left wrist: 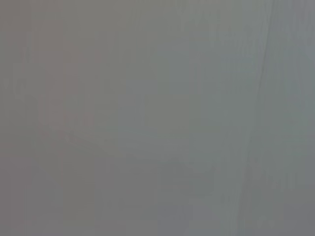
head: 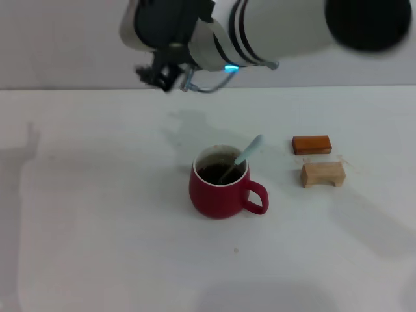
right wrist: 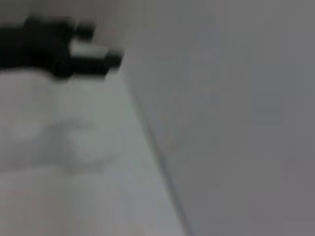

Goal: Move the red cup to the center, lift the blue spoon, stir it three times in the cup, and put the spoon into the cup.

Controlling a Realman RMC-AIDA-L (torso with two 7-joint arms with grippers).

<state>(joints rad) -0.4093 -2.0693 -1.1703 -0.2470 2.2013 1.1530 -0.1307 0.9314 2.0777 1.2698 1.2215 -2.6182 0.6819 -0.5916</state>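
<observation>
Red cup (head: 221, 190) sits mid-bench with the blue spoon (head: 246, 156) leaning inside, handle tilted right. Your right tool (head: 164, 75) hangs high at the far side, well apart from both; its fingers are part open. No writing is legible.

Dark red mug (head: 221, 192), white along its inner rim, near-black liquid inside. The spoon (head: 242, 159) leaning in it has a pale blue handle. One block (head: 311, 144) is orange-brown, the other (head: 322, 174) light tan wood. White table (head: 97, 227), grey wall behind. The arm overhead is white with black bands, and a small cyan light glows on it.
</observation>
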